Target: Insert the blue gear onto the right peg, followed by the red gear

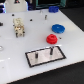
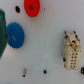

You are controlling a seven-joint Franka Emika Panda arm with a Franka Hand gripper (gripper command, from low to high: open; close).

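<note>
The blue gear (image 1: pixel 58 28) and red gear (image 1: pixel 51 38) lie flat on the white table (image 1: pixel 15 55), near the base plate (image 1: pixel 45 56) carrying the right peg (image 1: pixel 51 50), probably staged for pickup. The jaws are out of view, so their state is unknowable.

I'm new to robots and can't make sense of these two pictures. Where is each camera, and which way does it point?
Exterior view: off the arm, raised, looking down at an angle across the white table; part of the robot shows at the top edge.
Wrist view: on the wrist, looking straight down at the table; no hand is clearly visible.
Both share the blue gear, red gear and a beige connector.
</note>
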